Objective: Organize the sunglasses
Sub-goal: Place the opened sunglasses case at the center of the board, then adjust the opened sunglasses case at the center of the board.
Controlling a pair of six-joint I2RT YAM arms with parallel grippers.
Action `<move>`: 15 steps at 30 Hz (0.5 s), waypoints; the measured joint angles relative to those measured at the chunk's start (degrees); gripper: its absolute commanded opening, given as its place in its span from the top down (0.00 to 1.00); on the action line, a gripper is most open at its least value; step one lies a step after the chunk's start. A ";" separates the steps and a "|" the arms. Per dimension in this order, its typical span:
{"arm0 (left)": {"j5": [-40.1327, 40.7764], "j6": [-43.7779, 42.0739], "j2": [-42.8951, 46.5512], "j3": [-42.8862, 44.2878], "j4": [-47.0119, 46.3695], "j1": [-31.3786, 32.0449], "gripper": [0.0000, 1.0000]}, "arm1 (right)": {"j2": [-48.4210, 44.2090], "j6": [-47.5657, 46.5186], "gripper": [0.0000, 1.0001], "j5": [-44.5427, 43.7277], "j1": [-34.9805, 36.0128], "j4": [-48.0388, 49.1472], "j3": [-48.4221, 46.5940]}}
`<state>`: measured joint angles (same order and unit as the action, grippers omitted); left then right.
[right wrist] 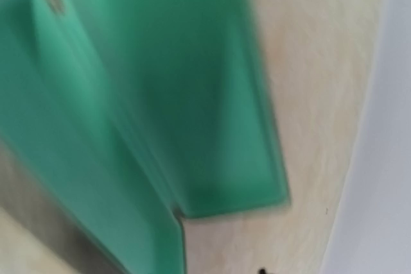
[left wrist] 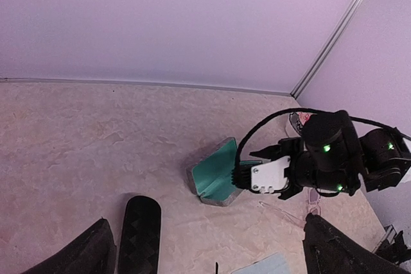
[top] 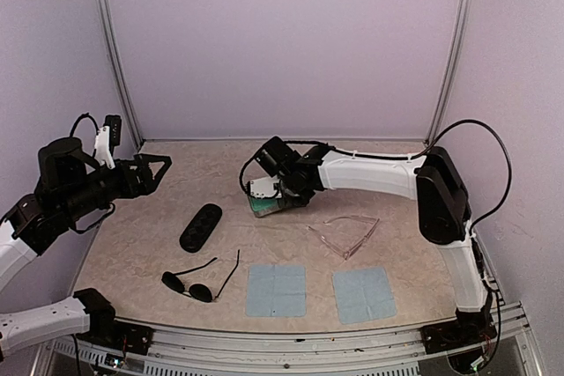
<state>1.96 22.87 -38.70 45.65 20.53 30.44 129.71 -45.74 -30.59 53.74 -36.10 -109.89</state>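
Clock frame: read from the top view, table (top: pixel 132 257) centre as the hub, 12 o'clock toward the back wall.
Dark sunglasses (top: pixel 196 285): at about 8 o'clock near the front edge, thin black arms unfolded and pointing back toward the centre – nothing is touching them.
Clear sunglasses (top: pixel 345 233): at 3 o'clock, lying flat and open on the table, under the right forearm but apart from it.
Grey case (top: pixel 261 210): just past the centre toward 12 o'clock, lid open, teal lining showing; in the right wrist view the lining (right wrist: pixel 160 107) fills much of the left and middle of the picture and is blurred.
Black oval case (top: pixel 201 226): at 9 o'clock, closed, well apart from both pairs.
Cloths: two blue-grey squares along the front edge, one at 6 o'clock (top: pixel 276 290) and one at 5 o'clock (top: pixel 363 294), side by side, nothing lying on them.
Right gripper (top: pixel 275 198): reached across to the grey case and right up against it – whether its claw is apart or clamped on the case edge, I cannot tell.
Left gripper (top: pixel 159 169): raised above the table out at 9 to 10 o'clock, claw spread wide apart, holding nothing.
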 measured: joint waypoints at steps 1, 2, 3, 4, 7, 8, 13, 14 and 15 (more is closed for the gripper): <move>0.00 0.00 0.00 -0.09 0.00 -0.07 0.01 | -1.70 0.85 0.66 0.55 -0.42 1.01 1.84; 0.00 0.00 0.00 -0.17 -0.02 -0.20 0.01 | -4.04 1.88 0.68 1.27 -0.96 2.73 4.37; -0.02 0.00 -0.02 -0.31 -0.04 -0.44 0.01 | -6.58 2.82 0.70 1.77 -1.51 4.42 6.95; -0.02 0.00 -0.07 -0.35 -0.04 -0.61 0.01 | -9.09 3.98 0.71 2.10 -2.03 6.14 9.33; -0.26 0.02 -0.39 -0.55 -0.28 -1.64 0.01 | -15.02 8.81 0.74 2.08 -3.78 11.61 14.34; -0.48 0.02 -0.46 -0.68 -0.37 -2.10 0.01 | -16.17 10.47 0.76 2.10 -4.31 12.85 15.21; -2.23 0.20 -1.14 -1.18 -0.87 -4.11 0.01 | -19.87 22.23 1.00 6.47 -8.52 18.03 19.52; -2.62 0.22 -1.40 -1.25 -0.92 -4.46 0.01 | -20.00 24.94 1.00 8.07 -9.53 18.78 20.44; -2.91 0.22 -1.64 -1.27 -0.92 -4.76 0.01 | -19.98 27.65 1.00 10.08 -10.49 19.39 21.44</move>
<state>-0.95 23.09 -40.34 44.38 19.62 25.67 109.73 -18.09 -20.51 43.24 -16.71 -88.44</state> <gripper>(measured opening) 0.987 0.015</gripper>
